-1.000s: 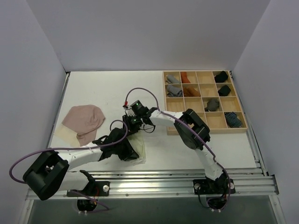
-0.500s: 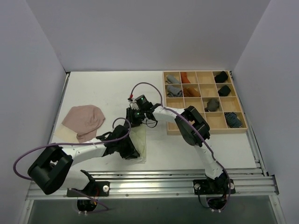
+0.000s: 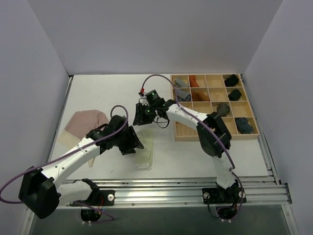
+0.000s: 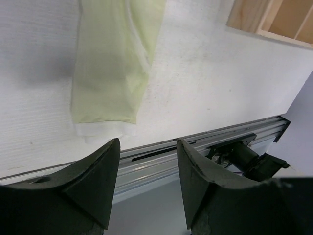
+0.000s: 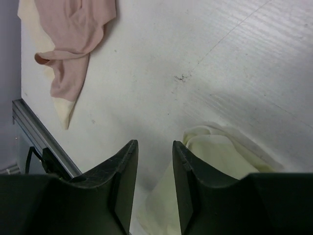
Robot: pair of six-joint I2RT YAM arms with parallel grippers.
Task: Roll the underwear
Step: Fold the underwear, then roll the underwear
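Observation:
The pale yellow-green underwear [image 3: 146,155] lies flat on the white table as a narrow folded strip, with its near end close to the front rail. In the left wrist view this strip [image 4: 113,63] lies beyond my fingertips. My left gripper [image 3: 133,143] hovers at the middle of the strip's left edge, open and empty [image 4: 147,147]. My right gripper [image 3: 140,117] hangs farther back, above bare table, open with nothing between its fingers [image 5: 154,147]; the yellow-green cloth's [image 5: 222,159] bunched far end lies just beside its right finger. The dusty pink underwear [image 3: 88,125] lies crumpled at the left [image 5: 73,34].
A wooden compartment tray [image 3: 215,137] stands at the back right and holds several rolled bundles in grey, rust, black and blue stripes. Its corner [image 4: 274,19] shows in the left wrist view. A metal rail [image 3: 171,188] runs along the table's near edge.
My left gripper has opened, let go of the yellow-green strip and lifted away. My right gripper has lifted off the cloth, moved toward the back and widened.

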